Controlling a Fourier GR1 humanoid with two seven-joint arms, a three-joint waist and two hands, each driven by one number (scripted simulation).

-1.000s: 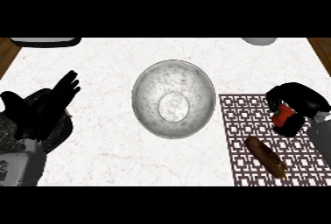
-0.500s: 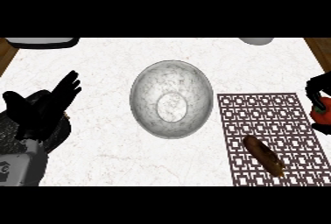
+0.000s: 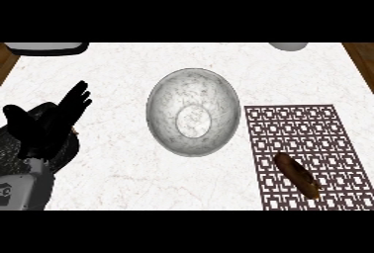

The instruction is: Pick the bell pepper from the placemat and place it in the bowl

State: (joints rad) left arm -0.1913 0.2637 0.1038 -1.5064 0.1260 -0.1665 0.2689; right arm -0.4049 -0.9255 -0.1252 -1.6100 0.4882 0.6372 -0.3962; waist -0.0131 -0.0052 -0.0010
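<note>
The white counter [image 3: 116,183] holds one grey bowl [image 3: 194,112] in the middle and one dark patterned placemat [image 3: 292,133] just to its right. One brown, long thing [image 3: 297,175] lies on the mat near its lower edge, and I cannot see the bell pepper anywhere, not on the mat and not in the bowl. One hand shows, the left hand [image 3: 45,124] at the left side, resting with its fingers spread and pointing up, holding nothing.
</note>
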